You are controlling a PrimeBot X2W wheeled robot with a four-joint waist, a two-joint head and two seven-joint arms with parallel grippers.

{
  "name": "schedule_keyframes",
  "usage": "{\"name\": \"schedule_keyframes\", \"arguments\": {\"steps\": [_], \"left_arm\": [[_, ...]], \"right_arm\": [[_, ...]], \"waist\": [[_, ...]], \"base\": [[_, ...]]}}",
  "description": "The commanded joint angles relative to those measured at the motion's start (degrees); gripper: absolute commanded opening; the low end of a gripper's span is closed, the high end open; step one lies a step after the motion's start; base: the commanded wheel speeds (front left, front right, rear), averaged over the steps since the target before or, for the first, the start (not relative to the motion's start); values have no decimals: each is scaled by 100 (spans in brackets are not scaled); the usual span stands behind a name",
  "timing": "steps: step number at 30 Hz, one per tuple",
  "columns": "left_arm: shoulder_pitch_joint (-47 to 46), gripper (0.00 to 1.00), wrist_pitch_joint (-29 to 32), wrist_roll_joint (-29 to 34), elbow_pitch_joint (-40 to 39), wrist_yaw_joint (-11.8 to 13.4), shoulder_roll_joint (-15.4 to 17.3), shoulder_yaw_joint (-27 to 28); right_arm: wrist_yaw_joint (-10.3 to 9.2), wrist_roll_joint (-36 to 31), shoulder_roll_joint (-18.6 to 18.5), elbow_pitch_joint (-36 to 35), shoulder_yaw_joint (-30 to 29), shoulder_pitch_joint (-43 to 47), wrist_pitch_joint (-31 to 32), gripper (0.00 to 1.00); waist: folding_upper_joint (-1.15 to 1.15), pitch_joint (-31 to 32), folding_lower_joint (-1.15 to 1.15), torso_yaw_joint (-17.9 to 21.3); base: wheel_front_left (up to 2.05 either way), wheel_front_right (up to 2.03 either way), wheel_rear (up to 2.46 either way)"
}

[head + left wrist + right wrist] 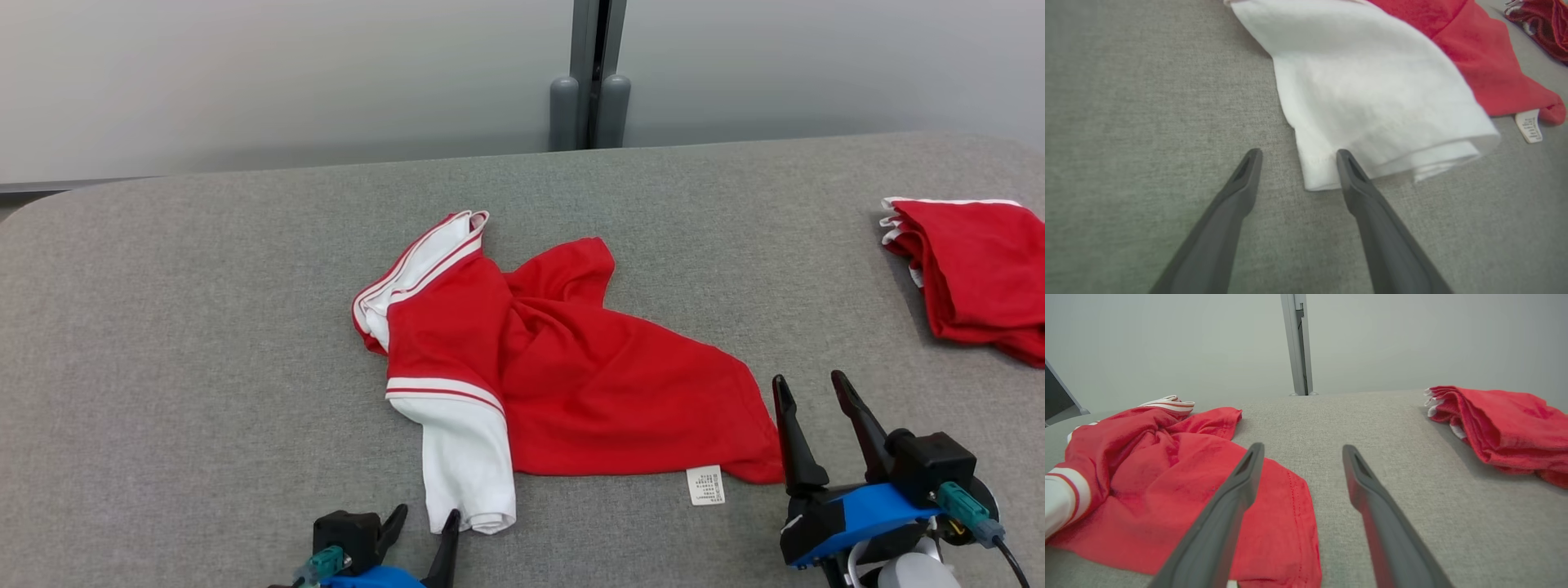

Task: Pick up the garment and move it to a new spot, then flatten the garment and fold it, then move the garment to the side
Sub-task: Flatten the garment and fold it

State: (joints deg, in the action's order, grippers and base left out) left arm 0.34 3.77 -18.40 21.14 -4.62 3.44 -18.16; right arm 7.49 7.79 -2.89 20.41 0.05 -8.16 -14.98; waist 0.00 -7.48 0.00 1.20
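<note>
garment: red sports shirt [571, 359] with white sleeves and red-and-white striped bands. Crumpled, not flat, with the cloth bunched into deep folds near the middle.
near sleeve: long white sleeve [467, 469] below a striped band. It points toward the robot and its end is doubled over.
far part: second white piece with red-striped edging [424, 261] at the shirt's far left, folded on itself. Sleeve or collar, cannot tell.
care tag: small white printed tag [705, 485] sticking out from the near hem, flat on the surface.
garment place: about the middle of the grey fabric-covered counter [180, 343], with sleeve end and hem toward the near edge.
left claw: [426, 514] spread wide, nothing held, low at the near edge. The white sleeve's end is just beside it to the right.
left wrist view: the sleeve's corner sits between the two fingertips, and the right finger [1363, 192] overlaps the sleeve's edge. Touching or not, cannot tell.
right claw: [809, 378] spread wide, empty, just right of the shirt's near right corner, fingers pointing away from the robot.
right wrist view: the left finger [1237, 486] crosses over the red hem, the other is over bare counter. Height above the cloth, cannot tell.
other cloth: folded red pile with white edging [971, 269] at the counter's far right, well apart from the shirt.
background: pale wall [245, 73], and a grey upright post [589, 82] behind the counter's far edge.
</note>
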Motion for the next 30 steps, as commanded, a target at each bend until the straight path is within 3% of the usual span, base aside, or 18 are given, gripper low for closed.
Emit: {"name": "schedule_keyframes", "arguments": {"steps": [1, 2, 3, 4, 5, 6, 7, 21, 23, 26, 27, 30], "left_arm": [[84, 100, 109, -17, -18, -37, 55, -57], [88, 100, 168, 10, -9, -33, 76, -91], [86, 90, 215, 41, 9, -35, 94, -128], [80, 53, 245, 49, 22, -35, 103, -162], [72, 36, 258, 56, 26, -35, 102, -186], [62, 7, 261, 49, 23, -39, 92, -210], [49, 0, 261, 41, 17, -46, 87, -230], [-84, 0, -303, 43, -324, 258, 219, 33], [-79, 0, -366, 43, -403, 307, 244, 75], [-69, 0, -469, 15, -534, 367, 282, 166], [-68, 0, -515, 6, -586, 396, 290, 193], [-59, 0, -615, -38, -715, 419, 288, 249]], "right_arm": [[1, -55, -1, 70, -39, -64, -29, 100], [1, -86, -2, 130, -56, -58, -29, 100], [1, -102, -1, 207, -73, -56, -27, 100], [1, -106, -1, 319, -84, -53, -23, 100], [1, -114, -1, 439, -88, -67, 11, 100], [1, -128, -1, 555, -105, -97, 56, 100], [1, -160, -2, 674, -143, -123, 113, 100], [1, -15, 1, 1747, 172, -359, 699, 100], [1, -9, 3, 1834, 233, -351, 762, 43], [1, 67, 3, 1882, 294, -348, 766, 5], [1, 118, 3, 1857, 308, -358, 725, 0], [1, 224, 0, 1750, 318, -387, 626, 0]], "waist": [[0, -18, 0, 24], [0, -27, 0, 35], [0, -34, 0, 45], [0, -38, 0, 52], [0, -43, 0, 56], [0, -47, 0, 54], [0, -51, 0, 47], [0, -16, 0, -190], [0, 8, 0, -207], [0, 45, 0, -220], [0, 58, 0, -221], [0, 87, 0, -214]], "base": [[0, 0, 0], [0, 0, 0], [0, 0, 0], [0, 0, 0], [0, 0, 0], [0, 0, 0], [0, 0, 0], [0, 0, 0], [0, 0, 0], [0, 0, 0], [0, 0, 0], [0, 0, 0]]}}
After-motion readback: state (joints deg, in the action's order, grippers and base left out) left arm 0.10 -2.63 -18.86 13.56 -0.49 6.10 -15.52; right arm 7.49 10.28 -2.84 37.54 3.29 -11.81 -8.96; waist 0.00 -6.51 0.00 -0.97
